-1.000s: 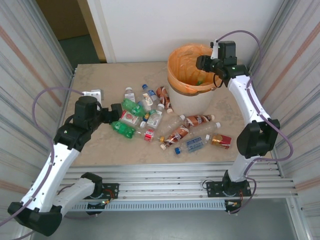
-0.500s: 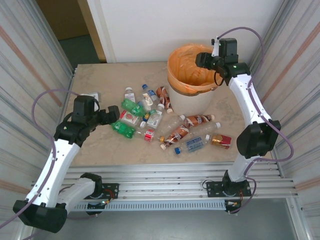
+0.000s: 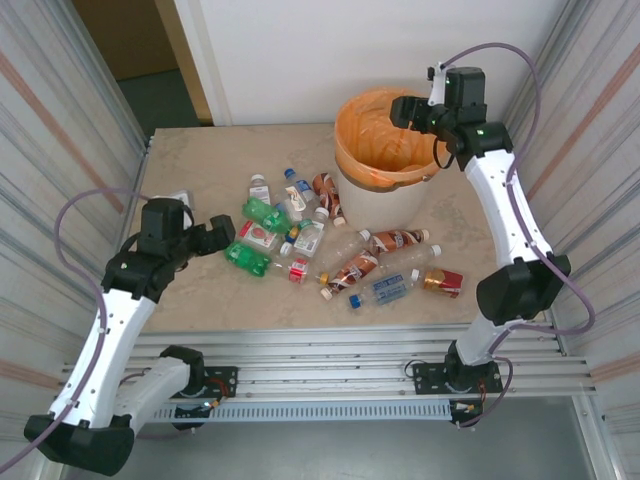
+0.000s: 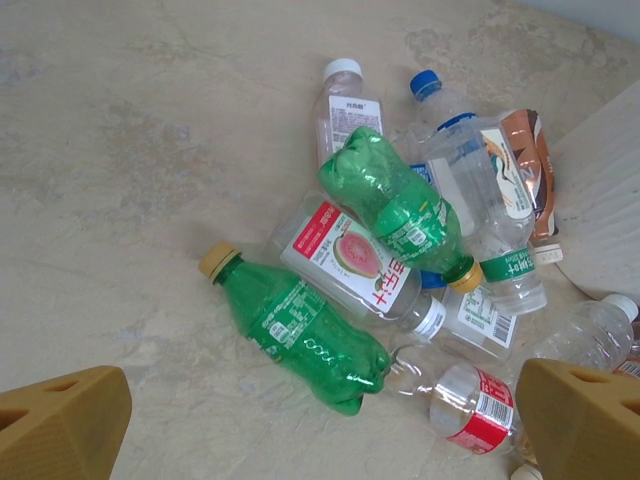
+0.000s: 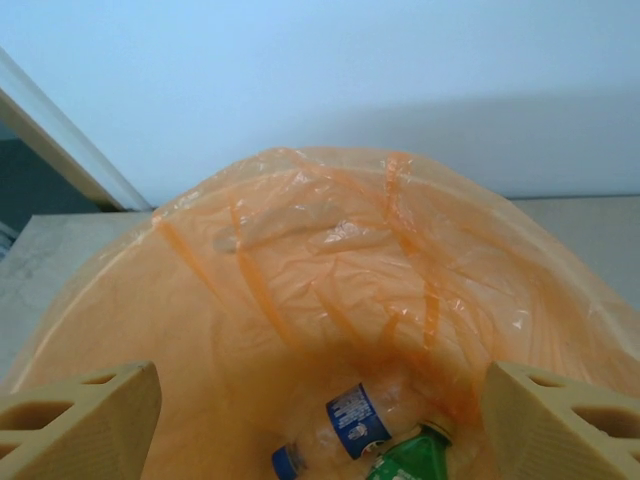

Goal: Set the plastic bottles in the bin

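hanging wide open, the left gripper (image 3: 220, 237) holds nothing and touches nothing. its two tan fingers (image 4: 62, 425) stand far apart above the near side of the bottle heap. the right gripper (image 3: 405, 108) is spread wide too and empty, over the mouth of the bin (image 3: 386, 208) at the far right of the table (image 3: 200, 160).

inside the bin i can make out two bottles at the bottom: a clear bottle with a blue label (image 5: 347, 415) and a green one (image 5: 418, 458) beside it. the others lie loose on the table in two bunches just in front of the bin, a dozen or so, too tangled for an exact count. the left bunch has two green ones: a green bottle lying flat (image 4: 300, 330) and a second green bottle (image 4: 395, 205) resting across its neighbours. between them lies one clear bottle with a watermelon label (image 4: 350, 258), and nearby one small bottle with a red label (image 4: 470, 405).

the bin is a round cream bucket, its thin orange bag (image 3: 350, 150) crinkled and folded over the rim. the bottles are thin plastic, several dented or crushed. the table top is smooth, mottled beige like stone. the fingers are blocky wedges with triangular hollows.
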